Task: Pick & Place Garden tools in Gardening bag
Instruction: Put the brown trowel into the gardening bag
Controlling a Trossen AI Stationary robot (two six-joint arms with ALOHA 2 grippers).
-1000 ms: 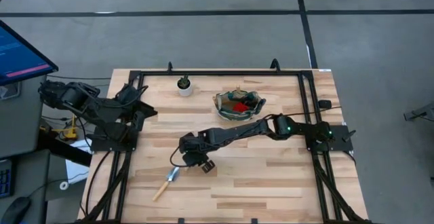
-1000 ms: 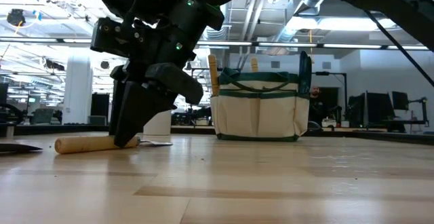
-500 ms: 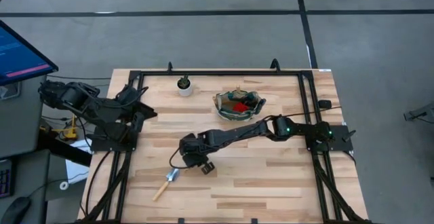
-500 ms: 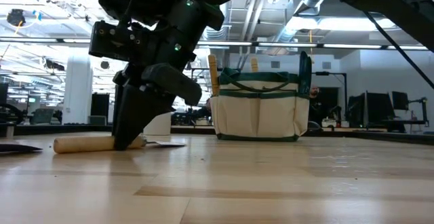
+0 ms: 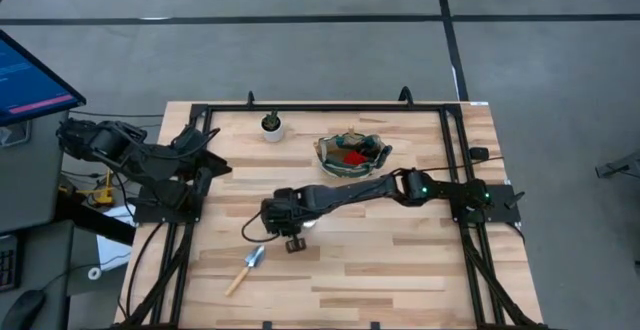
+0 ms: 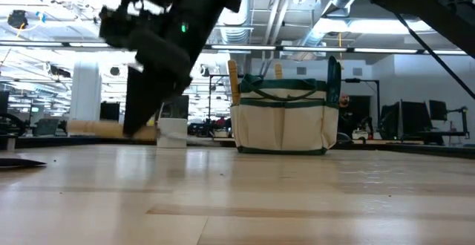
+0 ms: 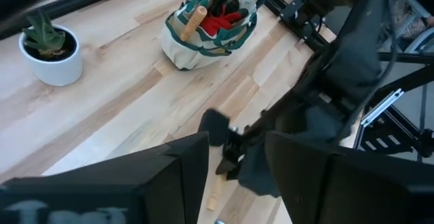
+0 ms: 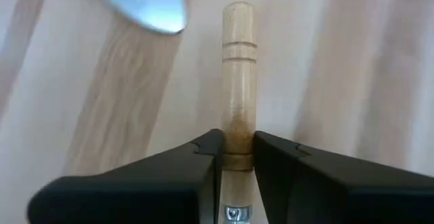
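Trowel number four (image 6: 111, 128) has come up off the table since half a second ago, when it lay flat on the wood. Right gripper (image 8: 237, 157) has both fingers pinched on its wooden handle, holding it level above the boards, mid-table. Another trowel (image 5: 245, 268) lies near the front edge. Gardening bag (image 5: 351, 153) sits toward the back. Left gripper (image 7: 234, 176) waits at its side, fingers apart.

Two dark, jointed arms with black cables; small green lights glow on the right arm (image 5: 415, 187)
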